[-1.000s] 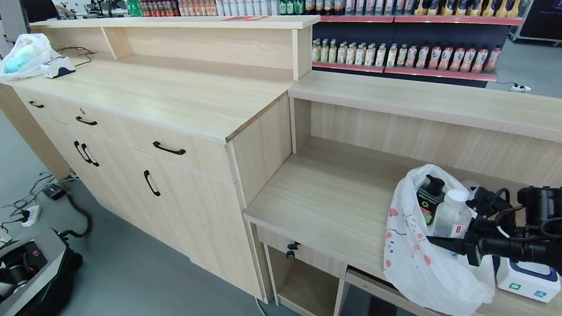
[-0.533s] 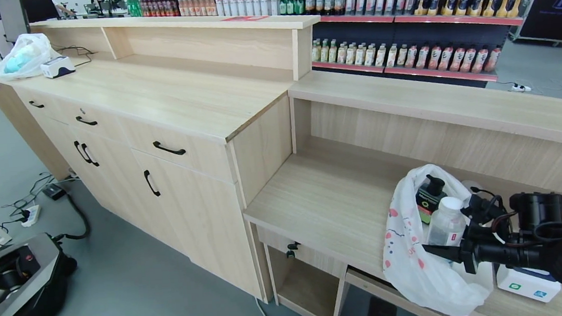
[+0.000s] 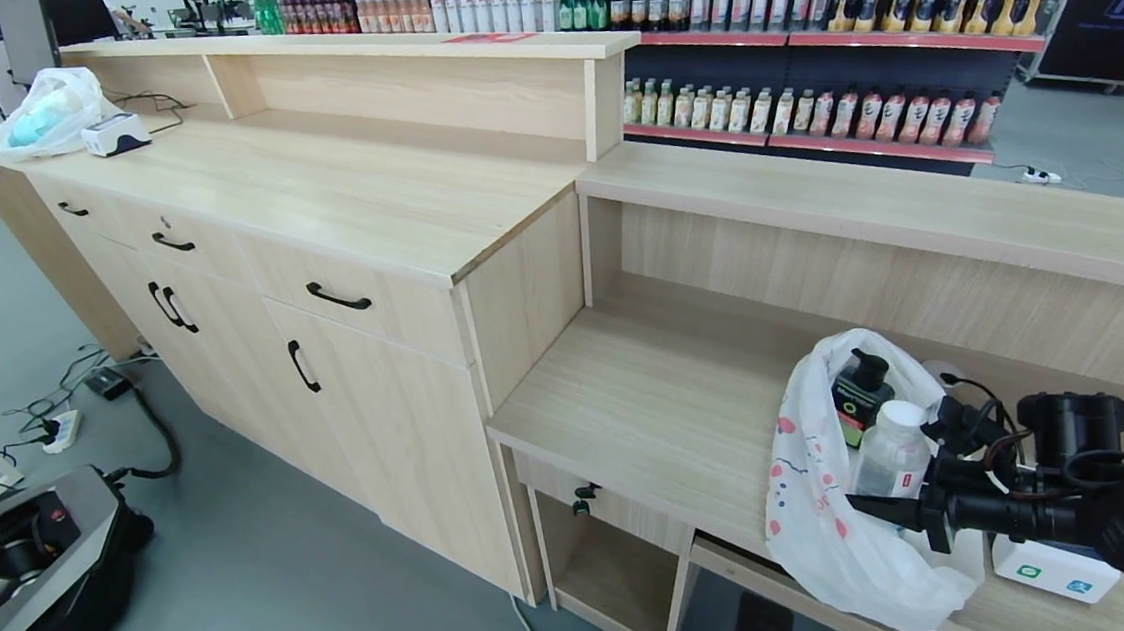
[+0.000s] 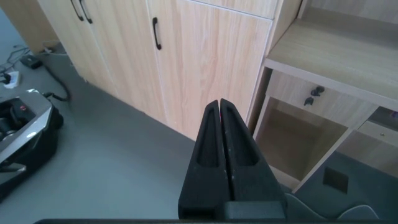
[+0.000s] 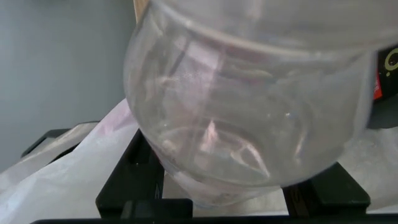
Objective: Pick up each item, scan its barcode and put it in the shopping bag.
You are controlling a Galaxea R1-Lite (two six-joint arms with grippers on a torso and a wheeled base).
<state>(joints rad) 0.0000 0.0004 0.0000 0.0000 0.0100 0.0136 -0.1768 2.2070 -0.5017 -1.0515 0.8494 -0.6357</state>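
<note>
Clear bottle (image 3: 891,450) in shopping bag (image 3: 831,545) mouth
Right gripper (image 3: 887,493) is open around it beside a black pump bottle (image 3: 859,387); left gripper (image 4: 221,124) fingers press together.

Shop, checkout counter (image 3: 331,188) of pale wood, red shelves (image 3: 912,40) behind lined with bottled drinks (image 3: 898,0)

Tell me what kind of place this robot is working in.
Probably a small shop's checkout, perhaps a mock one: shelves of bottled drinks stand behind a wooden counter, and a barcode scanner sits beside a shopping bag holding goods.
</note>
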